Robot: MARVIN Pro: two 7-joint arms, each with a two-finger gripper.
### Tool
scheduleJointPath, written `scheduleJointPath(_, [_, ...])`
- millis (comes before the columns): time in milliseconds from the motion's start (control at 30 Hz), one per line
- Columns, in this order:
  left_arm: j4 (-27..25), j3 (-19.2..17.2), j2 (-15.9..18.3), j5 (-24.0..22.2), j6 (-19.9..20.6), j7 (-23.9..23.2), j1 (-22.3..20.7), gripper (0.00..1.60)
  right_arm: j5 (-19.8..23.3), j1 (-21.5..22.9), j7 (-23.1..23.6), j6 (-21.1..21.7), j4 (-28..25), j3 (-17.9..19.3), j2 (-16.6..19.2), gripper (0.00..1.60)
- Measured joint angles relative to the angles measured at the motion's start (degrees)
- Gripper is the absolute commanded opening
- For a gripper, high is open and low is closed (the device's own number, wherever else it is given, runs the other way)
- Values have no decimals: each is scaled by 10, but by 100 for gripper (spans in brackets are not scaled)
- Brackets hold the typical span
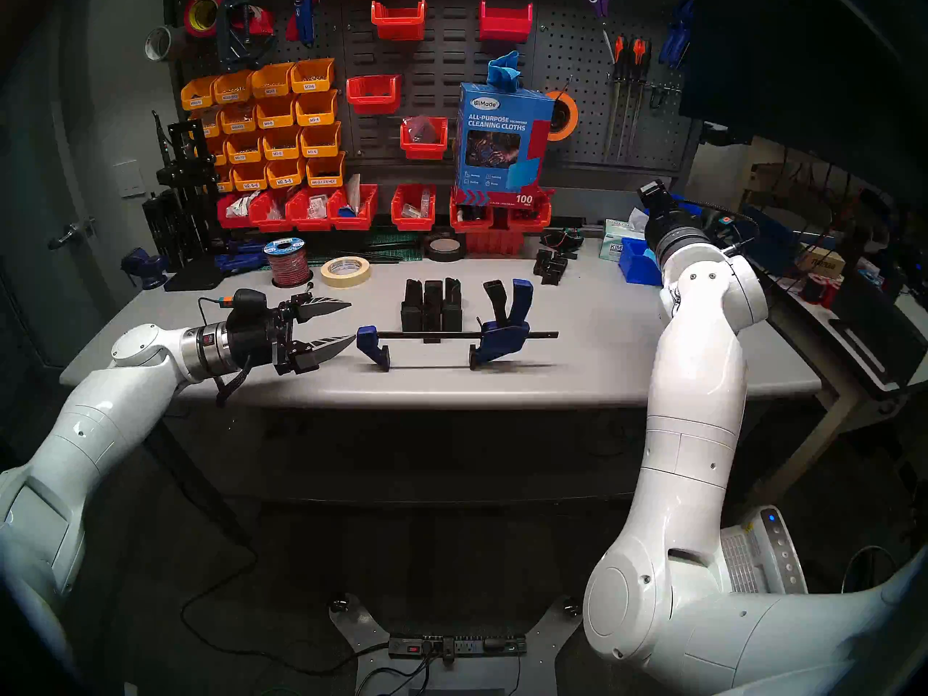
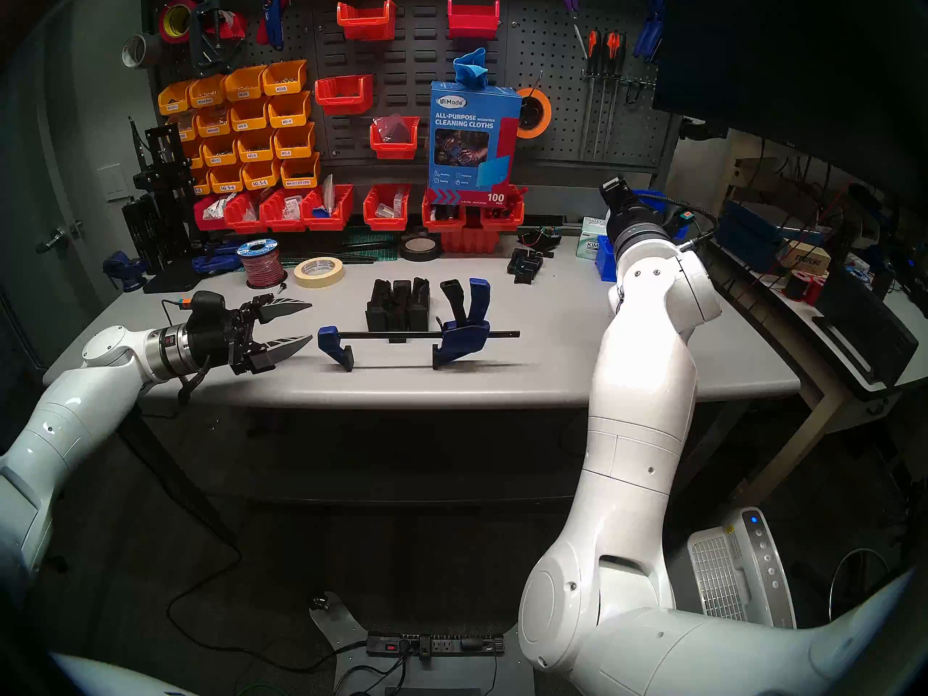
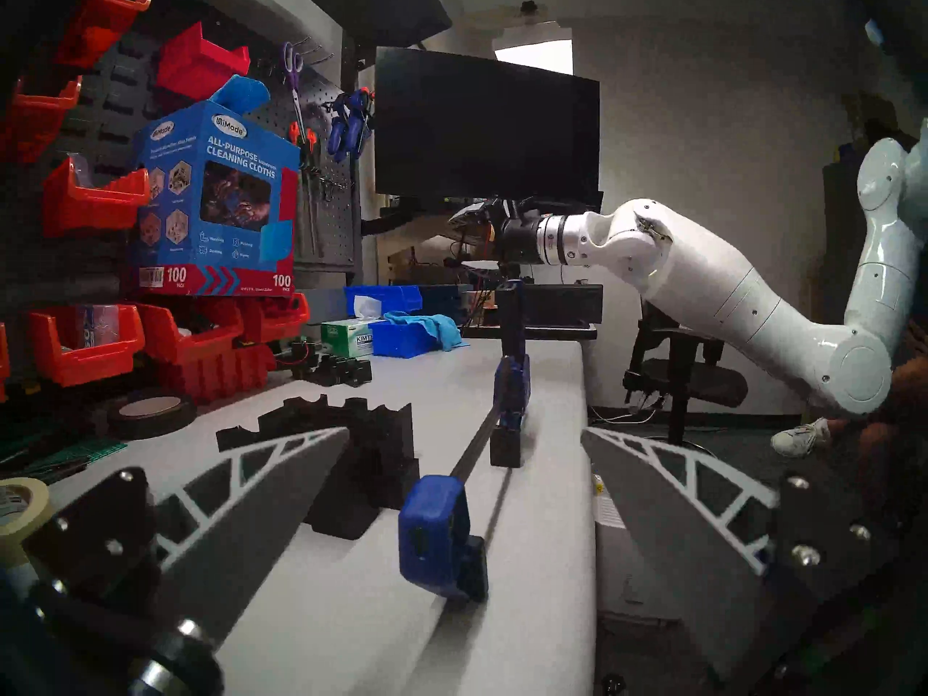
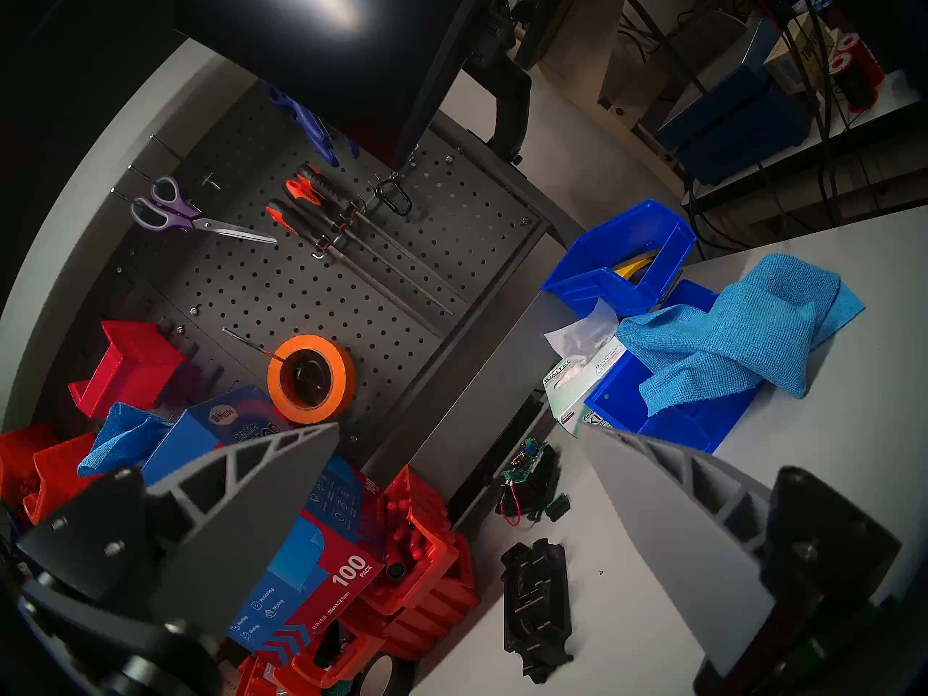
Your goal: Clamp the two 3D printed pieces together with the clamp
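- I'm looking at a grey worktable (image 1: 602, 378) standing against a dark pegboard wall (image 1: 567, 62).
- Orange bins (image 1: 281, 112) and red bins (image 1: 396, 22) are hanging on that wall.
- A black monitor (image 3: 487, 137) is sitting dark at the table's right end.
- A power strip (image 1: 457, 647) is lying on a grey wheeled base.
- A grey door (image 1: 40, 177) is standing at far left.

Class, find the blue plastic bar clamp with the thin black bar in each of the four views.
Head left: blue plastic bar clamp, table centre.
Head right: centre.
Left wrist: lower centre, receding.
Right wrist: not in view.
Shared landmark: blue cleaning-cloth box.
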Motion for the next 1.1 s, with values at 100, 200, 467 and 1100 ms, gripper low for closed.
scheduleJointPath(100, [15,0,-12,8,-16,-1,-7,160,0,0,0,0,0,0,0,160])
scheduleJointPath(200, [24,2,-18,11,-17,-11,-12,160,0,0,0,1,0,0,0,160])
scheduleJointPath(467, [38,12,-22,8,20,-54,-25,160,0,0,0,1,0,0,0,160])
scheduleJointPath(1100, [88,30,-42,30,30,-64,-61,160,0,0,0,2,0,0,0,160])
